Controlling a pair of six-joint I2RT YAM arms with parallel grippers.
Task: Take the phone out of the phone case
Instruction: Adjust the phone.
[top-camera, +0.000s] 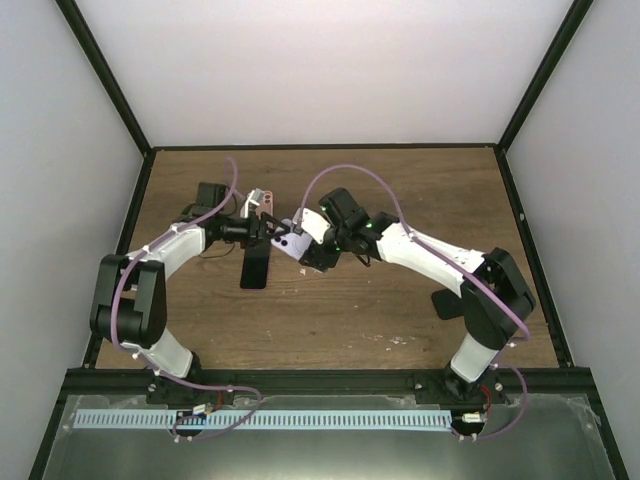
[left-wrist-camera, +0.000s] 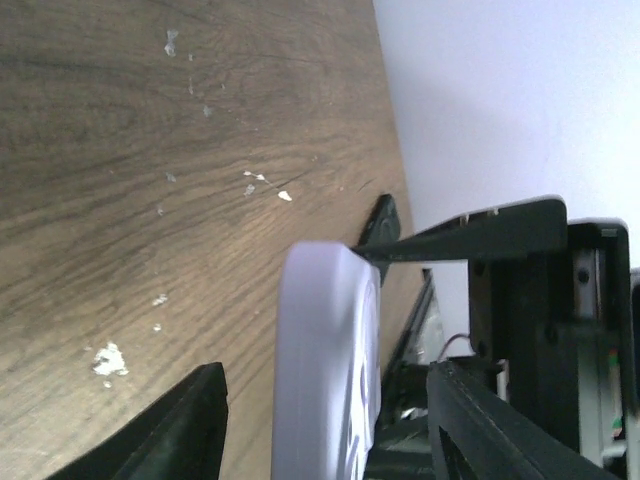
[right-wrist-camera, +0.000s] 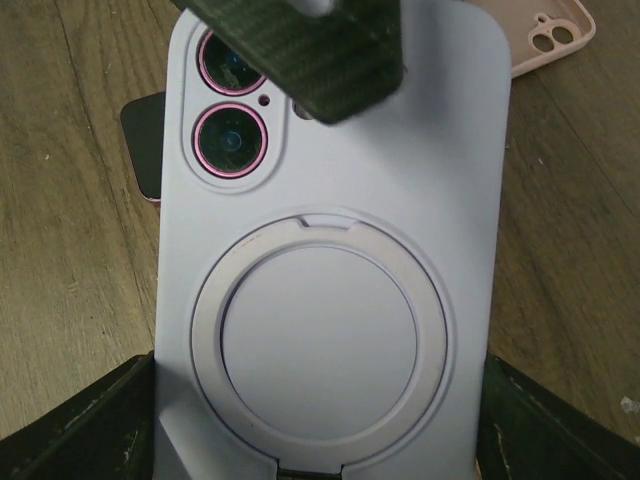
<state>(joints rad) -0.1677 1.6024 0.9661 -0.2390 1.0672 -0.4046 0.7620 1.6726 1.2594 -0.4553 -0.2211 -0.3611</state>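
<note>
My left claw (top-camera: 275, 228) is hanging spread, fingers (left-wrist-camera: 190, 430) straddling the lens end of the lilac phone case (right-wrist-camera: 330, 200), gaps both sides. Case is being held up centre-scene, phone (right-wrist-camera: 232, 135) inside, long axis running left-right. My right claw (right-wrist-camera: 318, 445) is clamping its long edges at the right end.

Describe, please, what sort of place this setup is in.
Probably a robotics lab test cell: a wood-grain table boxed in by plain white walls on a black frame, two robot arms bolted at its near edge, and a lavender phone case held between them.
</note>
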